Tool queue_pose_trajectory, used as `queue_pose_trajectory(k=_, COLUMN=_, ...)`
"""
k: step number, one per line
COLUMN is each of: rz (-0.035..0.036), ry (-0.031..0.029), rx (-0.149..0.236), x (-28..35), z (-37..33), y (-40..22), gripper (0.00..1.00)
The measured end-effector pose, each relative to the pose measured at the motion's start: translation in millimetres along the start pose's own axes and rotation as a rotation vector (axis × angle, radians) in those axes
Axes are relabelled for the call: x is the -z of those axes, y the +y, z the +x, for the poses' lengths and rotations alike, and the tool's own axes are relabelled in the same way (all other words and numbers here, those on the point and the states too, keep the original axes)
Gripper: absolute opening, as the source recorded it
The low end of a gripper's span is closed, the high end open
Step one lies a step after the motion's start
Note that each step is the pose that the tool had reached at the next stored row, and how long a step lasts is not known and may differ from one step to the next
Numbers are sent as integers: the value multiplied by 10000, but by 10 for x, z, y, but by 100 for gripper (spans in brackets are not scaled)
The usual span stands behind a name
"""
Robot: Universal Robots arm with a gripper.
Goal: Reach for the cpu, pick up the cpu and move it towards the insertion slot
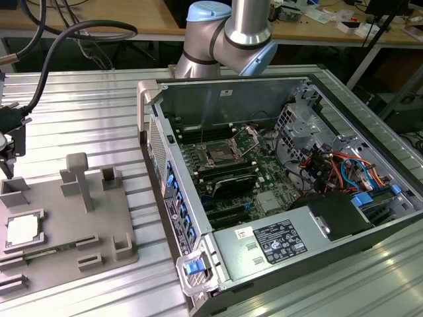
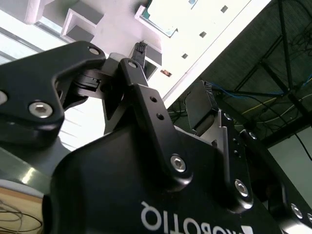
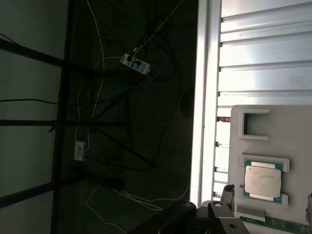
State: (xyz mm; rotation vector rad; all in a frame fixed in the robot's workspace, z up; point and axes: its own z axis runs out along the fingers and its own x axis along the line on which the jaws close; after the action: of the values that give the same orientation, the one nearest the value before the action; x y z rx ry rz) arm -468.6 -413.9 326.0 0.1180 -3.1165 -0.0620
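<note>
1. Ribbed aluminium table (image 1: 79, 99): carries the whole setup. The open computer case (image 1: 225, 99) is toward the exterior view's right, and the grey fixture plate (image 1: 66, 244) is toward its left.
2. Robot arm (image 1: 231, 33): its base joints rise behind the case. The wrist end is at the far edge of the exterior view's left, over the fixture side and well apart from the case.
3. Fixture plate: has several moulded recesses and posts. One square recess holds the cpu.
4. Gripper (image 2: 139, 51): pointed down toward the fixture plate. In the first wrist view its tip is near the cpu's recess but apart from it, with no contact. It is part open, and it grasps nothing.
5. Insertion slot (image 1: 218, 156): on the green board inside the case, dark centre, metal frame, wire levers raised. Nothing sits in it.
6. The cpu (image 3: 262, 181): lies flat in its recess, silver top up, not lifted.
7. Progress, judged: the reach is under way and close to the part. The pick is not yet done, and the carry toward the slot has not begun.
</note>
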Motion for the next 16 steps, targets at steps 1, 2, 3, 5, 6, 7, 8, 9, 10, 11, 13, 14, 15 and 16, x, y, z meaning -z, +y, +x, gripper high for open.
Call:
queue_pose_trajectory(k=1, rz=0, ry=1, rx=0, x=0, z=0, y=0, gripper=60)
queue_pose_trajectory(k=2, rz=0, ry=1, rx=0, x=0, z=0, y=0, gripper=60)
queue_pose_trajectory(k=3, rz=0, ry=0, rx=0, x=0, z=0, y=0, gripper=60)
queue_pose_trajectory(k=5, rz=-1, ry=0, rx=1, x=0, z=0, y=0, gripper=60)
queue_pose_trajectory(k=6, rz=0, ry=0, rx=0, x=-1, z=0, y=0, gripper=60)
queue_pose_trajectory(k=7, rz=0, ry=1, rx=1, x=-3, z=0, y=0, gripper=60)
queue_pose_trajectory(k=8, rz=-1, ry=-1, rx=0, x=-12, z=0, y=-1, gripper=60)
queue_pose_trajectory(k=9, rz=-1, ry=-1, rx=0, x=-17, z=0, y=-1, gripper=60)
queue_pose_trajectory(k=10, rz=-1, ry=-1, rx=0, x=-34, z=0, y=-2, gripper=60)
queue_pose_trajectory(k=11, rz=0, ry=0, rx=0, x=-47, z=-1, y=-3, gripper=60)
queue_pose_trajectory(k=13, rz=0, ry=0, rx=0, x=-75, z=-2, y=-4, gripper=60)
queue_pose_trajectory(k=14, rz=0, ry=0, rx=0, x=-93, z=-2, y=-5, gripper=60)
queue_pose_trajectory(k=15, rz=0, ry=0, rx=0, x=-108, z=-2, y=-6, gripper=60)
queue_pose_trajectory(k=16, rz=-1, ry=0, rx=0, x=-128, z=-2, y=-7, gripper=60)
